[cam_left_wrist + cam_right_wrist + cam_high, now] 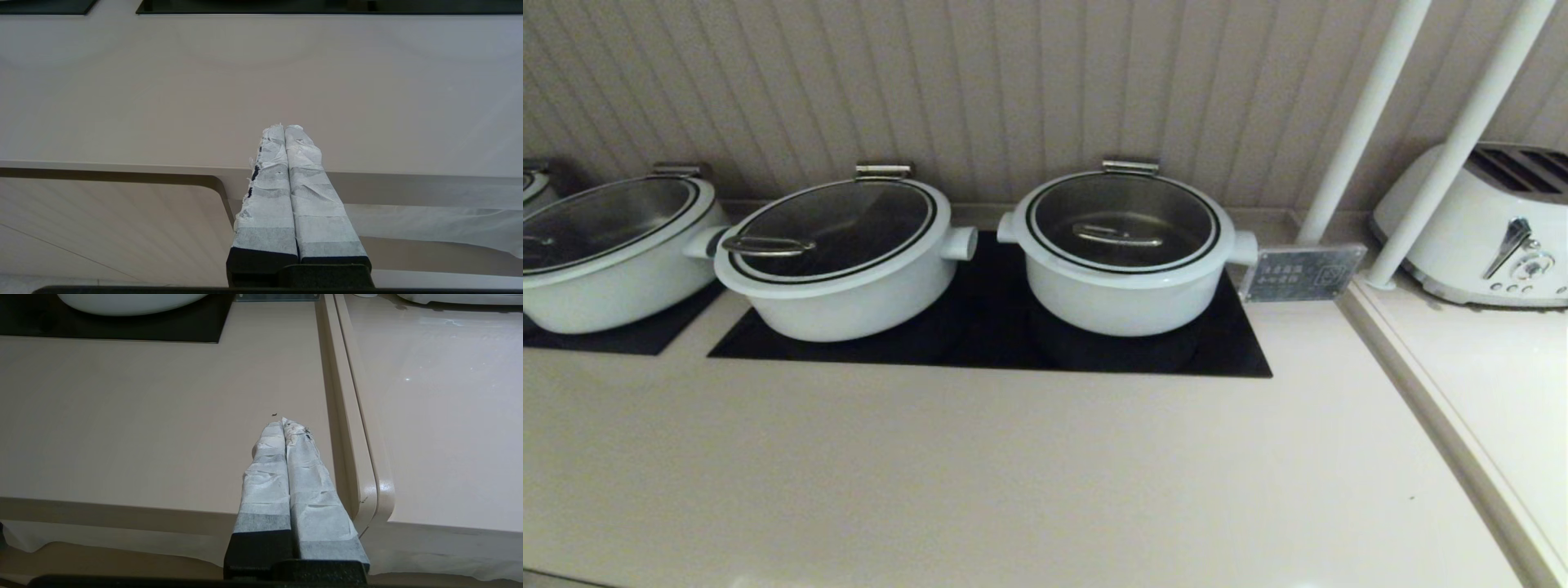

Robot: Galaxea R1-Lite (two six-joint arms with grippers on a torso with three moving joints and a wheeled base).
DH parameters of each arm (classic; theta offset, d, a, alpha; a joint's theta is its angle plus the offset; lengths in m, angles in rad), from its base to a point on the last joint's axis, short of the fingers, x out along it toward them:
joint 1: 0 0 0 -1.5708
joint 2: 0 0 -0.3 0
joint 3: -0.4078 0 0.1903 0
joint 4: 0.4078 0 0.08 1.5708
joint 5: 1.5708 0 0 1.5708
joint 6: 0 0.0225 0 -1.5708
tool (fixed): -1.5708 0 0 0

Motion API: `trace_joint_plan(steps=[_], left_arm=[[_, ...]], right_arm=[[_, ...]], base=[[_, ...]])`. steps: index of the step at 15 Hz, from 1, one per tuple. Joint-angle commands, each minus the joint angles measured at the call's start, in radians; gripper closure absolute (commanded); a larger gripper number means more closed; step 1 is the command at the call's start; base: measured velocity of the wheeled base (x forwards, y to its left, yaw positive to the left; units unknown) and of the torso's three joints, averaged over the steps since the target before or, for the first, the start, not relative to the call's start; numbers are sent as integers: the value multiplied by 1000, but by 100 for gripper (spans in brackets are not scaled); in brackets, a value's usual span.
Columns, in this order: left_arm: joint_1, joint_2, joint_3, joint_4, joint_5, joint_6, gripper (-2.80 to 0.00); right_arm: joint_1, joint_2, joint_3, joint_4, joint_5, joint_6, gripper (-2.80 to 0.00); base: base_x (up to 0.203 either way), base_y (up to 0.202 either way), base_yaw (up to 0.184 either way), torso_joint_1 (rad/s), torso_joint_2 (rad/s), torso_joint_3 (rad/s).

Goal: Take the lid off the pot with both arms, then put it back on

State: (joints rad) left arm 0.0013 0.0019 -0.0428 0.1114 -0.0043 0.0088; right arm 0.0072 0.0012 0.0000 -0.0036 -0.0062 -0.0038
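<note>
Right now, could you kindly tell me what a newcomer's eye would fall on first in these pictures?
First, the row of round white pots on black cooktop panels along the back wall: the wide, shallow white pot stands rightmost, its round glass lid with arched steel handle in place. A white toaster sits far right. Both tape-wrapped grippers, left and right, are shut at the beige counter's front edge.

head cam: high, looks fwd+down over counter (1013,474) to back wall, pots at mid range | L wrist cam: low, behind taped fingers (286,192), at counter's front edge, faces inward | R wrist cam: same setup, near seam to side counter (441,416) | shared: counter, black hob (988,343) edge
</note>
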Motion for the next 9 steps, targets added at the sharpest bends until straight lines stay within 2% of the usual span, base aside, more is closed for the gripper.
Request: trace_joint_plan(steps=[1,9], left_arm=[[0,0,0,1,0,-1,0],[0,0,0,1,0,-1,0]], right_arm=[[0,-1,0,-1,0,1,0],[0,-1,0,1,-1,2,0]], base=[[0,0,0,0,0,0],[0,0,0,0,0,0]])
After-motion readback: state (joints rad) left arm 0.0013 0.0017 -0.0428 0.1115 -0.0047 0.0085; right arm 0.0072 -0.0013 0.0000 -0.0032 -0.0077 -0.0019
